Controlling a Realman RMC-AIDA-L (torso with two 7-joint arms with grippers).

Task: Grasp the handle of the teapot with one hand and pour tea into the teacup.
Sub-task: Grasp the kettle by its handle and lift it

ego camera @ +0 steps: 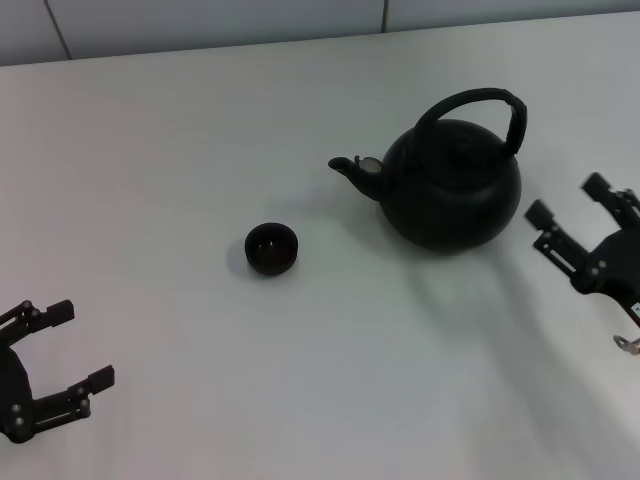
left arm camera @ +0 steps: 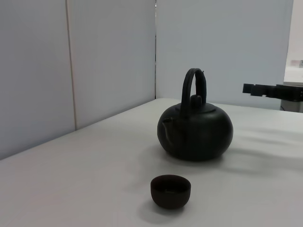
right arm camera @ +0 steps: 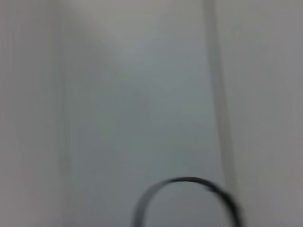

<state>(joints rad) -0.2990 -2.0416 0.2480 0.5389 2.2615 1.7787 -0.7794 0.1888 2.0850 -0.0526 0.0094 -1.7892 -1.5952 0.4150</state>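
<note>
Risk sits in my approach: my right gripper (ego camera: 570, 213), jaws spread and empty, hangs just beside the squat matte-black teapot (ego camera: 455, 185). Miss its arched black handle (ego camera: 478, 112) and I shove the pot. The tiny black teacup (ego camera: 271, 248) stands apart by the spout; my left gripper (ego camera: 72, 345) idles open.

No text, label, brand mark, number or sign can be read in any of the views.
</note>
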